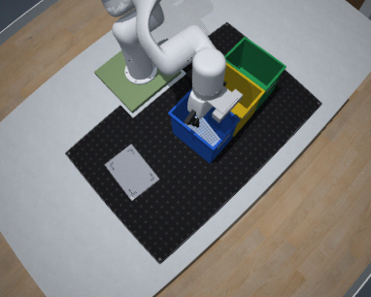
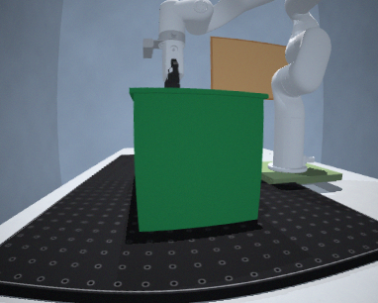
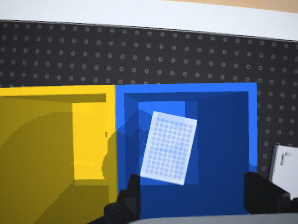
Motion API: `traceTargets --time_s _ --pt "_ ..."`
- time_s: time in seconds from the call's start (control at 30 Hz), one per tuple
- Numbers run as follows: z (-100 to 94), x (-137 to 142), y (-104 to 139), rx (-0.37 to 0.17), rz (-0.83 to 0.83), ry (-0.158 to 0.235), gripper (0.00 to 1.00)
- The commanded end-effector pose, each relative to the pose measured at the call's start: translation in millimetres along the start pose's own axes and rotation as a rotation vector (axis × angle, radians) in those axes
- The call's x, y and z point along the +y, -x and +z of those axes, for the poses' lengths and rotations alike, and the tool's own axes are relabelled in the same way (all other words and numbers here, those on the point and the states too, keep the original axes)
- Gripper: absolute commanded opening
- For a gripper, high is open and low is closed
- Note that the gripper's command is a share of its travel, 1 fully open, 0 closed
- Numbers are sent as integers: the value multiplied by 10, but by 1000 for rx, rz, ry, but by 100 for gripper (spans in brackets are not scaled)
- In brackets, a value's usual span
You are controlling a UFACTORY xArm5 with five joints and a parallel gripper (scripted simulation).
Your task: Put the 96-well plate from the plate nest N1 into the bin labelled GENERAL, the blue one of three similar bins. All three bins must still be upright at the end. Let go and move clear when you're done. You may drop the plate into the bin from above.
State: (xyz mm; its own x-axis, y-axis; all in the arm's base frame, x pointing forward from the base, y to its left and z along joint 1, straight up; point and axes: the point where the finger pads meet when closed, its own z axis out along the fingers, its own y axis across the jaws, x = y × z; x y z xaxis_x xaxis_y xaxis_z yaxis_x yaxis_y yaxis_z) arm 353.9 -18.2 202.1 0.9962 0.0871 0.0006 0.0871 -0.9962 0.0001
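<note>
Spread fully wide and holding nothing, the dark-fingered gripper [image 3: 192,197] of the white robot arm [image 1: 174,49] is seen poised above the open blue plastic bin [image 1: 182,123]. The translucent white 96-well plate [image 3: 168,147] is shown inside that bin, tilted askew between its walls and clear of both fingers; whether it rests on the bin floor cannot be told. From above, the plate [image 1: 207,132] is glimpsed near the bin's front corner, partly hidden under the wrist. A yellow plastic bin [image 1: 245,92] is lined up directly beside the blue one, and a green plastic bin [image 1: 274,73] beside that, all three upright on the black perforated board [image 1: 191,204]. The flat grey plate nest [image 1: 131,171] is pictured well apart, with nothing on it. In the exterior view, the green bin [image 2: 197,158] fills the foreground and the gripper [image 2: 171,76] is seen just above its rim.
</note>
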Motion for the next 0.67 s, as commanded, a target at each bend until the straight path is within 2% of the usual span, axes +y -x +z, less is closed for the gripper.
traceTargets --time_s 0.0,0.2,0.33,0.63 --pt "-13 1 -10 4 0 0 100" --pt "-13 1 -10 4 0 0 100" --pt "-120 1 -10 4 0 0 100" --pt "-120 1 -10 4 0 0 100"
